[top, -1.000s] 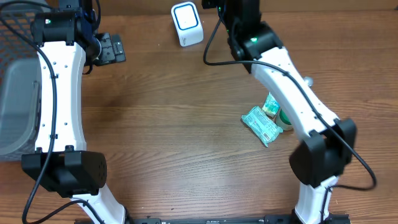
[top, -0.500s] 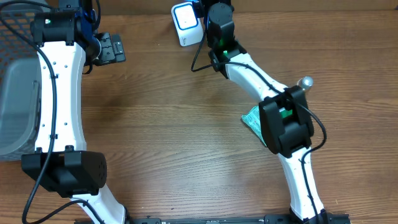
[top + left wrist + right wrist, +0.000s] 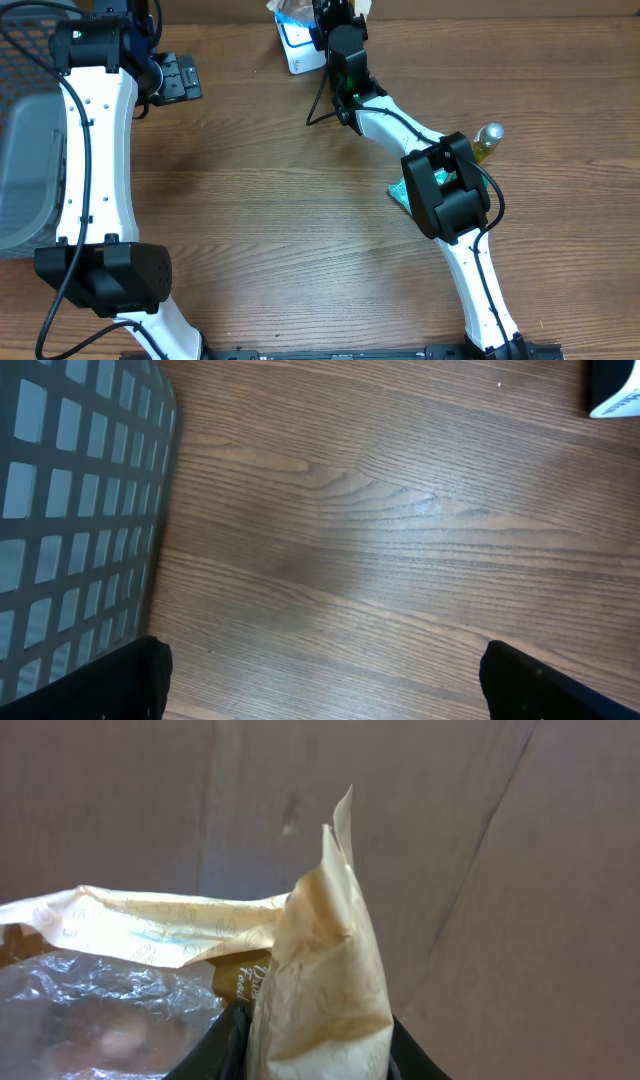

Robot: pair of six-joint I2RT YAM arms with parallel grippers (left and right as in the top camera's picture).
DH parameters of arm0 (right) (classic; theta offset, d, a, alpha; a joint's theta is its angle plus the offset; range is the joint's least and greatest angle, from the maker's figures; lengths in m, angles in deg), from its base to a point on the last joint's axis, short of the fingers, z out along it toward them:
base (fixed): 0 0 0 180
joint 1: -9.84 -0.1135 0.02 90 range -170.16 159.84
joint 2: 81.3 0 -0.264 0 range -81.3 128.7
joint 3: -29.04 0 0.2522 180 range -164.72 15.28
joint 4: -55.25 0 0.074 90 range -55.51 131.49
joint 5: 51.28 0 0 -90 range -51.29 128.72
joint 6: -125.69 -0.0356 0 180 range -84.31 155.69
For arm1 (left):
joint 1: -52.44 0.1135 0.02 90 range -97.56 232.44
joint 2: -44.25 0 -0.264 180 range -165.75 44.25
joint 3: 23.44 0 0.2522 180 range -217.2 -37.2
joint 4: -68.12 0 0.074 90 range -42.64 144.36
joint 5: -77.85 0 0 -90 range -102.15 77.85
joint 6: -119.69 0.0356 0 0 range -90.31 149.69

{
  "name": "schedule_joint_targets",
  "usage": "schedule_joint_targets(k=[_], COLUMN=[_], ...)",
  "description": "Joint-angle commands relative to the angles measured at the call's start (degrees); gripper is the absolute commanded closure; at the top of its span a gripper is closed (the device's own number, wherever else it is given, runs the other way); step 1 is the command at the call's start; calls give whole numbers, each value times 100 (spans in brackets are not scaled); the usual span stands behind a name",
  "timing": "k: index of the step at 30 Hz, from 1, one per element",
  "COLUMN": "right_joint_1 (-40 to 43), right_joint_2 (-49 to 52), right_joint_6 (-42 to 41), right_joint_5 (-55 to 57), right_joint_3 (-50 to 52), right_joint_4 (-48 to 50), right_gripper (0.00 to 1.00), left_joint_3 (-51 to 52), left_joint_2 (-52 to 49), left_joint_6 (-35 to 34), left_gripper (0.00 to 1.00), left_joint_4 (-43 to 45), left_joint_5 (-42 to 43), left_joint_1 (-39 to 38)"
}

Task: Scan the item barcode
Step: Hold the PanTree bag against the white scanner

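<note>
Near side first: the middle of the brown wooden table (image 3: 250, 200) is bare wood, so there's good swing room there and at 6 o'clock. A crinkled green foil packet (image 3: 400, 190) sits at 3 o'clock, half under the right arm's elbow. A small yellowish bottle with a silver cap (image 3: 487, 138) is just past it at 2 o'clock; keep the elbow off both. The grey wire-mesh basket (image 3: 25, 150) takes the 9 o'clock edge. The left pincer (image 3: 178, 77) is at 10 o'clock, jaws spread full, nothing in them. At the far edge, 12 o'clock, is the white box scanner with a blue-ringed window (image 3: 300, 45). The right pincer (image 3: 315, 1055) is just over its far side, closed narrow on the folded top of the tan paper bag with a clear plastic window (image 3: 320, 960). The bag reads light, soft and crinkly: expect flop and twist below the pinch, and glare off the film. Grip the folded paper seam, not the film. Contents are too blurred to name, probably crushable. The table edge is right behind the scanner, so tilt rather than reach further out.
</note>
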Motion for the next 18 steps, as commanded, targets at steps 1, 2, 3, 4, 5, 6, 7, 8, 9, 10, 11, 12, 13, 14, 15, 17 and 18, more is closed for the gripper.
schedule_joint_targets(k=[1,2,3,4,5,6,7,8,9,10,11,12,13,14,15,17,18], right_joint_1=[-72,-101,-111,-131,-142,-146,-146,-144,-144,-144,-144,-144,-133,-120,-98,-52,-39], right_joint_2=[35,35,35,35,35,35,35,35,35,35,35,35,35,35,35,35,35], right_joint_6=[9,13,15,63,122,157,162,173,190,225,299,356,354,352,348,229,98], right_joint_5=[162,240,262,260,258,256,254,269,334,498,662,807,925,1091,1137,1130,1126], right_joint_3=[-70,-70,-70,-70,-70,-70,-70,-70,-70,-70,-70,-70,-70,-72,-72,-81,-81], right_joint_4=[-33,-35,-48,-87,-94,-90,-59,11,153,420,728,1014,1222,1510,1650,1663,1598], right_gripper=[96,96,96,96,96,96,96,96,96,96,96,96,96,96,96,96,96], left_joint_3=[-70,-70,-70,-70,-70,-70,-70,-70,-70,-70,-70,-70,-70,-70,-70,-70,-70], left_joint_2=[87,87,87,87,87,87,87,87,87,87,87,87,87,87,87,87,87], left_joint_6=[-59,-57,-57,-57,-57,-57,-59,-59,-57,-59,-57,-59,-59,-57,-57,-57,-57], left_gripper=[0,0,0,0,0,0,0,0,0,0,1,0,1,1,1,0,0], left_joint_4=[7,7,7,7,7,7,7,7,7,7,7,7,7,7,7,7,7], left_joint_5=[-11,-11,-11,-11,-11,-11,-11,-11,-11,-11,-11,-11,-11,-11,-9,-11,-11], left_joint_1=[-57,-55,-55,-55,-55,-57,-55,-55,-55,-55,-55,-55,-55,-55,-57,-55,-55])
